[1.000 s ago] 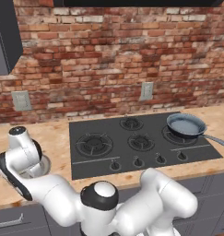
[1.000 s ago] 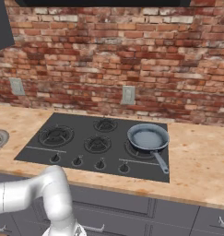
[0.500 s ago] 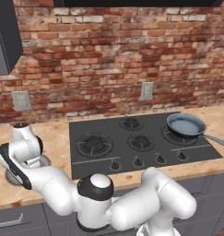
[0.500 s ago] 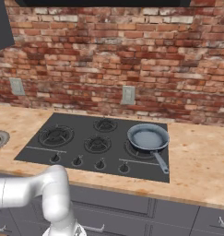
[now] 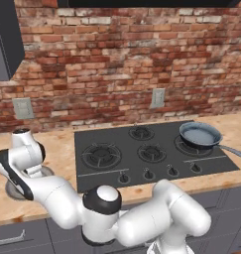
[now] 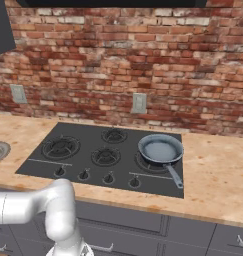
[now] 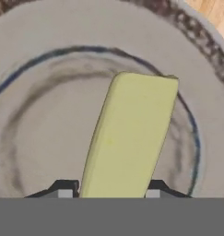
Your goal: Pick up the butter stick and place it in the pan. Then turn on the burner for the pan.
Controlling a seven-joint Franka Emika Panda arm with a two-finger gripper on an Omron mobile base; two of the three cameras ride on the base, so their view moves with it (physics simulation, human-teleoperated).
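Pale yellow rectangular butter stick (image 7: 129,138) sits right under my gripper (image 7: 106,193), lying flat on the round light-grey plate with a blue ring (image 7: 35,60). The bar runs lengthwise away from my palm, its near end passing between my two dark fingertips (image 7: 62,189). The tips straddle its narrow sides, one each side, probably so a squeeze across the slim width gets a firm hold. Whether the pads touch it or there's a gap, I cannot tell; the contact zone is cut off at the frame bottom. I'm reaching low and far off to the side of the black cooktop (image 5: 151,149). The round dark grey skillet with long thin handle (image 5: 200,135) sits on the cooktop's far burner, well apart from me, so a long carry is left.
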